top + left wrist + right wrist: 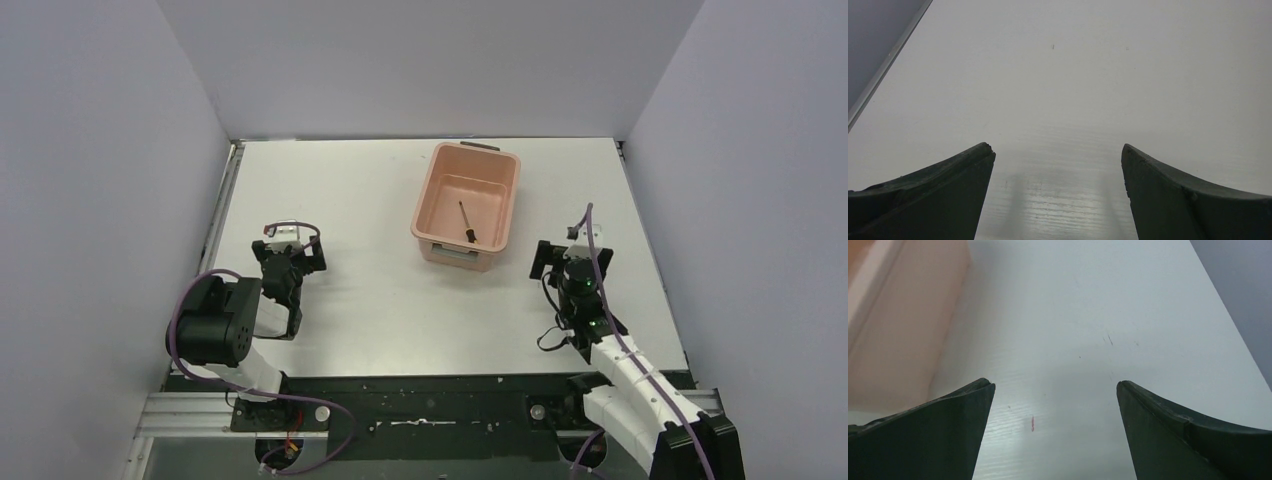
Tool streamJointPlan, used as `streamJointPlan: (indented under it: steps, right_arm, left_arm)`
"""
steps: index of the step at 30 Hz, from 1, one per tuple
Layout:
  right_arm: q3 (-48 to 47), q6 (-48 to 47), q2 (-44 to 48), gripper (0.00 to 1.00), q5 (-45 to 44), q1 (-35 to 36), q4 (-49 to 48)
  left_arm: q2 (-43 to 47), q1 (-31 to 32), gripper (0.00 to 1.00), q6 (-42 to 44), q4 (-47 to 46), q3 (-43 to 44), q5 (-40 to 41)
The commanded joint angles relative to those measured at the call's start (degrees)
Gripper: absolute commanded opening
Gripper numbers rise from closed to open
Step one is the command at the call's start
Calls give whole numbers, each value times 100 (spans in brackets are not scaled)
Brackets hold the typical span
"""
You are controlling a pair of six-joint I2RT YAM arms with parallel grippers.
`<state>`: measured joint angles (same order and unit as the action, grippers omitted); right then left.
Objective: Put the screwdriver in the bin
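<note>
You look down on a white bench [380, 300] boxed in by pale grey walls. On its far half, a little right of centre, sits the bin [428, 205], a salmon-pink rectangular tub with its long sides running near to far. The left arm folds back on the left of the bench, well apart from the bin. Its hand [1058, 155] hangs low over bare bench, its two dark fingers spread wide with nothing between them. The right arm reaches up the right side. Its hand [1055, 390] sits just right of the bin's near corner, fingers likewise wide apart and empty, with the pink wall at the left of its wrist view. The screwdriver [466, 222] lies flat on the bin's floor, slanted, its black handle toward the near wall and its thin shaft pointing far and slightly left. A tiny red mark [1032, 423] shows on the bench between the right hand's fingers.
</note>
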<state>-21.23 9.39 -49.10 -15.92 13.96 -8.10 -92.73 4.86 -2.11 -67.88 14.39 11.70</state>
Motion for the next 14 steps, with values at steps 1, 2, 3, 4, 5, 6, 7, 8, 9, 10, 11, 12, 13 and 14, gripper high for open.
streamJointPlan:
  steps: [1, 2, 3, 4, 5, 6, 7, 8, 9, 10, 11, 12, 13, 14]
  right_arm:
    - [723, 117, 483, 100, -463, -5, -1668]
    - [889, 131, 554, 100, -453, -3, -1808]
    - [1032, 138, 607, 100, -429, -1, -1942]
    - [1165, 143, 650, 100, -409, -3, -2041]
    - [1214, 149, 684, 100, -432, -11, -2070]
    - [1202, 149, 736, 100, -431, -14, -1976]
    - [1224, 131, 782, 100, -428, -14, -1976]
    - [1234, 126, 812, 100, -418, -11, -1970]
    - [1250, 119, 837, 100, -394, -13, -1979]
    - [1259, 111, 849, 100, -379, -14, -1977]
    - [1262, 104, 852, 100, -369, -16, -1976]
    - [1262, 99, 852, 100, -368, -16, -1976]
    - [1254, 103, 840, 100, -368, -13, -1976]
    - [1247, 99, 825, 100, -363, -8, -1990]
  left_arm:
    - [52, -21, 97, 42, -137, 20, -53]
    - [50, -20, 97, 44, -138, 20, -54]
    - [53, -22, 97, 42, -138, 20, -54]
    - [51, -25, 97, 43, -128, 24, -54]
    - [40, -22, 97, 38, -121, 28, -59]
    - [43, -24, 97, 43, -123, 28, -55]
    - [44, -23, 97, 37, -113, 28, -54]
    - [43, -21, 97, 38, -116, 28, -62]
    - [47, -21, 97, 38, -108, 28, -71]
    - [41, -21, 97, 42, -113, 28, -67]
    - [38, -20, 97, 43, -106, 33, -67]
    - [24, -20, 97, 39, -78, 55, -68]
    - [23, -20, 97, 47, -73, 58, -65]
    - [34, -25, 97, 37, -79, 51, -63]
